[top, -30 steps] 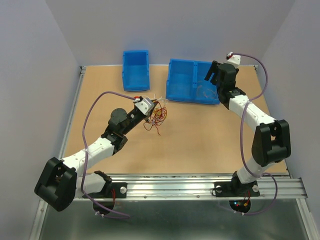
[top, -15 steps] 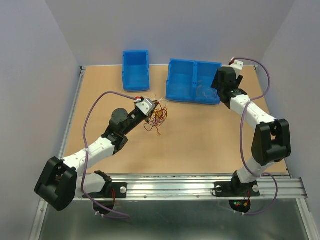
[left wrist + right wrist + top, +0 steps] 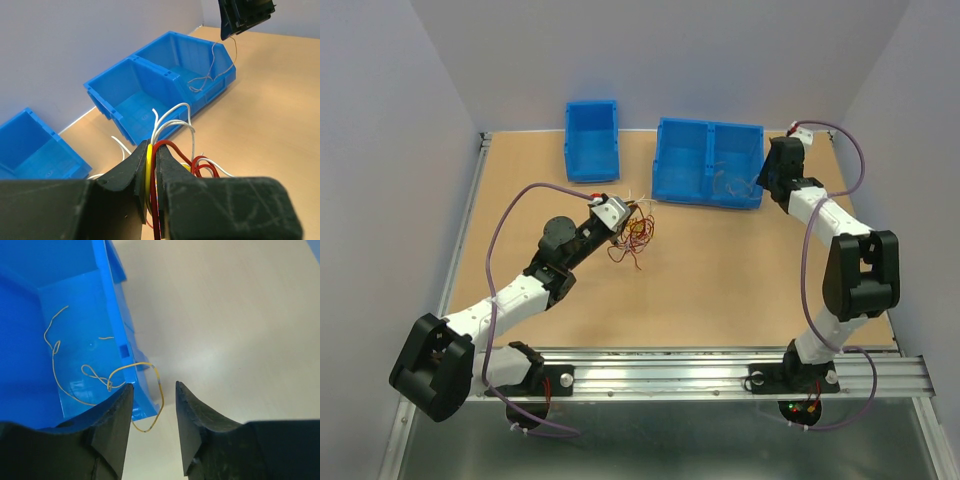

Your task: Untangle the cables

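Holding the clump left of centre, with one loose wire on the bin at upper right.

The left gripper (image 3: 150, 167) is clamped on the red, yellow and white cables (image 3: 635, 232) over the bench (image 3: 720, 270), their free loops spilling toward the right of the frame. The right gripper (image 3: 154, 390), jaws apart and empty, sits well apart at the upper right beside the blue double bin (image 3: 690, 190). A thin yellowish wire (image 3: 120, 371) drapes over the bin's wall just ahead of that gripper. From there the clump lies toward the lower left, so the next pull likely needs a reach across.
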Controlling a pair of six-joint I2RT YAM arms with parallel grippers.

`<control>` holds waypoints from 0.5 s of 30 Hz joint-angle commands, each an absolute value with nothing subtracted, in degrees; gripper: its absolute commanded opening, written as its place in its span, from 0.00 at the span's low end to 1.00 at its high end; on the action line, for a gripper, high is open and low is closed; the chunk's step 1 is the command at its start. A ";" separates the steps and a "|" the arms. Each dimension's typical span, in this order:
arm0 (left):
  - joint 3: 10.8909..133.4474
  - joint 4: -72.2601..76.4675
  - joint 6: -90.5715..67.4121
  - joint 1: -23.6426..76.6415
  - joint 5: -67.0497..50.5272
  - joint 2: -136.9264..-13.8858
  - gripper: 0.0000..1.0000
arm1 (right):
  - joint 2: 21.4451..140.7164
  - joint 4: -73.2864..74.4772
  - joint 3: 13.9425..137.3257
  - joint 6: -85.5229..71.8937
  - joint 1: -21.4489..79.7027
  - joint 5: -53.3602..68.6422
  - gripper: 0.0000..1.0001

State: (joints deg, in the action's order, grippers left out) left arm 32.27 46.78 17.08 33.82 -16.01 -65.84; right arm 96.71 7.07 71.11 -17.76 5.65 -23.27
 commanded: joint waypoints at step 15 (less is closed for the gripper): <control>34.98 49.83 17.93 34.45 -15.38 -65.48 0.19 | 98.70 7.73 71.19 -15.03 5.01 -20.21 0.28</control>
